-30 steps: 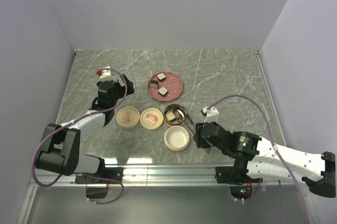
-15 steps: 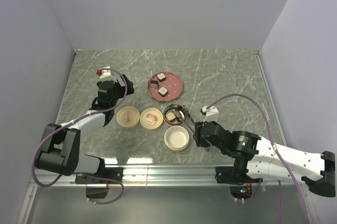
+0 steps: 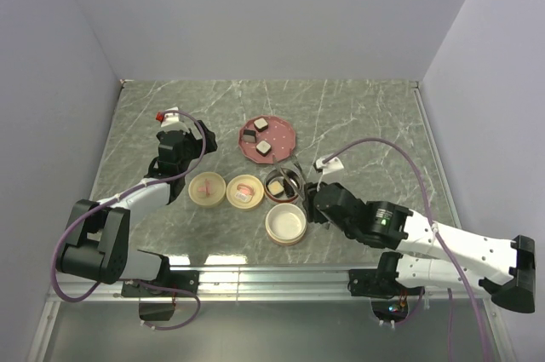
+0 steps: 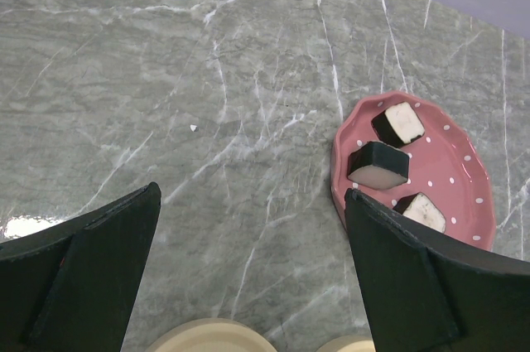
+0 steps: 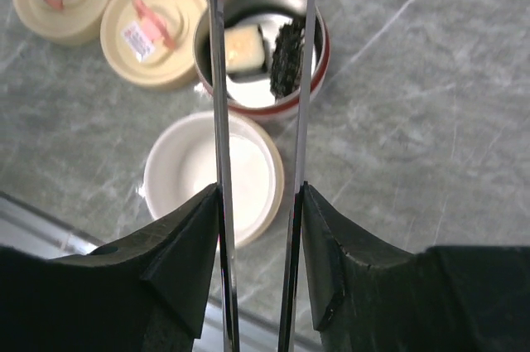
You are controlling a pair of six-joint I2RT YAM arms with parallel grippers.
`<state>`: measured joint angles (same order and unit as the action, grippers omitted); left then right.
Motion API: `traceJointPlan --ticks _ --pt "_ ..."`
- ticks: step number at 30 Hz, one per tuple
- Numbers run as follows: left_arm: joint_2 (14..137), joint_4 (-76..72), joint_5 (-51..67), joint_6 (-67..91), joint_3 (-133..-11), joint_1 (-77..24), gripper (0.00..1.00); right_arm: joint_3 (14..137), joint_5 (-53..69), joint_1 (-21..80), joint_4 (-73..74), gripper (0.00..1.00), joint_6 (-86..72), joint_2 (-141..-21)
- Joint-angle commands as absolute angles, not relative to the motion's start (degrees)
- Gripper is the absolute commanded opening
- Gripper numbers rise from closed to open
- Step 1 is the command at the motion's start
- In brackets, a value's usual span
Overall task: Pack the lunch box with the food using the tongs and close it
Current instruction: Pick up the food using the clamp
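Packing step: two foods [image 5: 245, 47] sat in bowl [image 5: 263, 108], frame centre | right gripper [image 5: 261, 203] pinched tongs [image 5: 220, 120], left gripper [image 4: 252, 219] spread idle | next likely needed: reaching plate [image 4: 464, 170], upper centre.

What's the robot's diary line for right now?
right pincer: gripping silvery metal tongs | round steel bowl: two pieces of food inside | pink dotted plate: three blocks | left pincer: open

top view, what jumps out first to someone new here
The pink dotted plate at mid-table carries three black-and-white sushi blocks. Nearer the arms, the right tool grips long silvery metal tongs pointing at a red-rimmed metal bowl with two more pieces of food inside.
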<state>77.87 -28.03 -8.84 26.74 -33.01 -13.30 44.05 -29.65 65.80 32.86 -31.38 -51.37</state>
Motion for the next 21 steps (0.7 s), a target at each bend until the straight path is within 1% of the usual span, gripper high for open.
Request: traceJointPlan --ticks 1,8,12,16,21 --pt "78.31 -30.15 -8.26 27.25 -34.28 -13.10 0.99 47.02 -29.37 61.46 24.71 0.50 -26.20 -53.08" --pt "78.48 -30.15 -8.44 27.16 -34.36 -13.10 1.00 46.67 -19.52 50.64 15.30 0.51 -20.31 -60.19" --pt "78.66 -30.06 -8.53 27.16 -34.45 -13.10 0.99 47.37 -15.65 48.87 9.68 0.52 -14.87 -64.50" --pt "78.57 -29.88 -8.79 27.25 -34.45 -13.10 1.00 49.04 -11.79 46.68 7.56 0.53 -12.57 -69.60" --pt "79.01 -29.79 -8.96 27.16 -34.72 -13.10 1.00 49.31 -8.44 44.91 6.15 0.53 -10.81 -71.89"
